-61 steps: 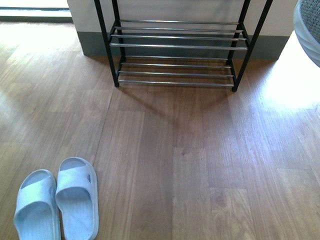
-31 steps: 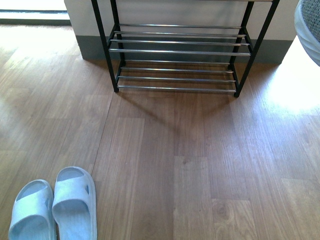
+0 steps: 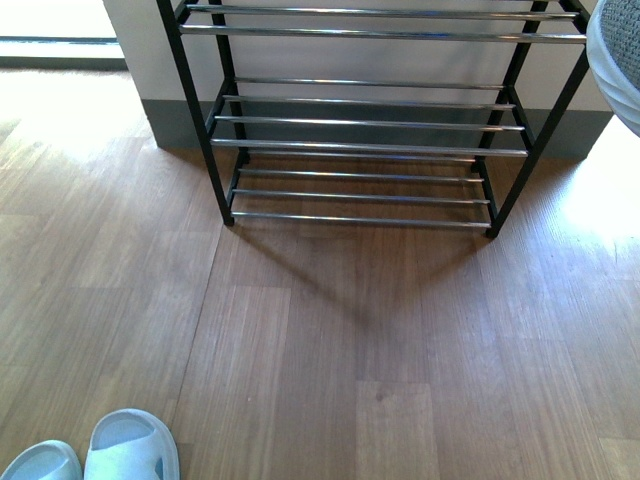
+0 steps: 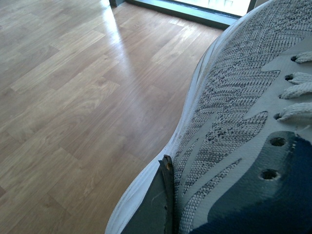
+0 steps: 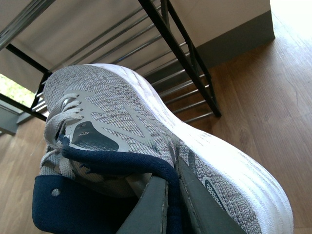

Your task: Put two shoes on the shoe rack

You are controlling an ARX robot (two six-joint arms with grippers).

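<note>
The shoe rack (image 3: 365, 145), black frame with chrome rods, stands against the wall ahead in the front view and shows behind the shoe in the right wrist view (image 5: 180, 53). My right gripper (image 5: 171, 195) is shut on the navy collar of a grey mesh sneaker (image 5: 122, 124), held in the air near the rack; its toe shows at the front view's right edge (image 3: 618, 60). My left gripper (image 4: 168, 195) is shut on the side of the other grey mesh sneaker (image 4: 239, 112), held above the floor. The pale blue slide sandals (image 3: 125, 450) lie on the floor at lower left.
Wooden plank floor (image 3: 380, 330) stretches between me and the rack. A pale wall with a grey skirting (image 3: 170, 120) stands behind the rack. A bright window or door sill (image 4: 195, 9) shows in the left wrist view.
The rack has grown larger and dropped lower in the front view, an upper tier now showing. The sandals have slid toward the bottom edge. The view has moved toward the rack.
</note>
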